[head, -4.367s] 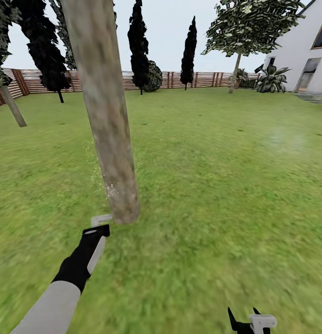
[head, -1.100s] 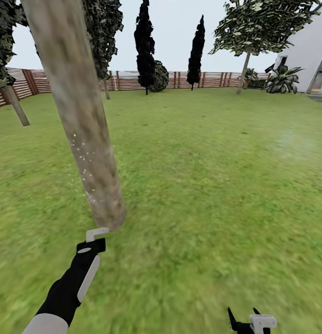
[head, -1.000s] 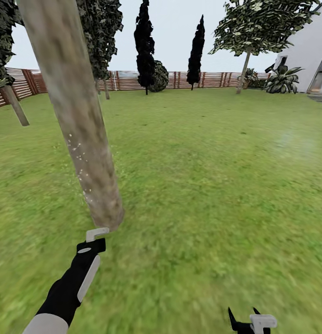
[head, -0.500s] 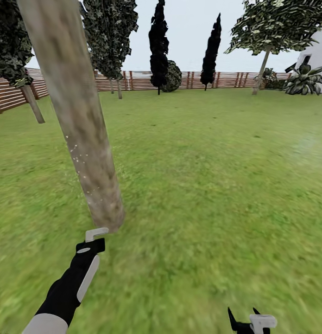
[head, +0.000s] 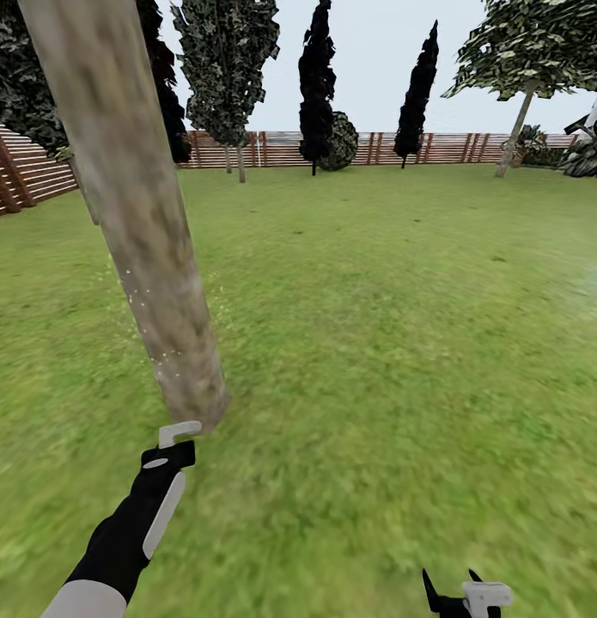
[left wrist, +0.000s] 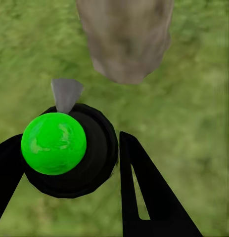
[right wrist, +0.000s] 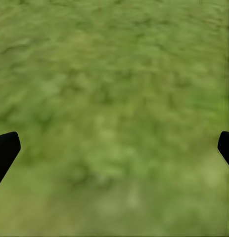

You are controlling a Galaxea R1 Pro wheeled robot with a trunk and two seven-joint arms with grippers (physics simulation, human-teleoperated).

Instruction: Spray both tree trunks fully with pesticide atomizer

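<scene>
Atomizer [left wrist: 69, 150] gripped in my left claw [left wrist: 69, 163], aimed at near trunk [head: 152, 257], specks low down so coverage partial; other tree [head: 526, 60] unsprayed; right claw [right wrist: 114, 143] open.

Blurred green grass [right wrist: 114, 98] spreads out ahead of the right pincer [right wrist: 114, 148]. Its two black fingertips [right wrist: 5, 148] show far apart at opposite sides, with nothing but lawn between them.
</scene>
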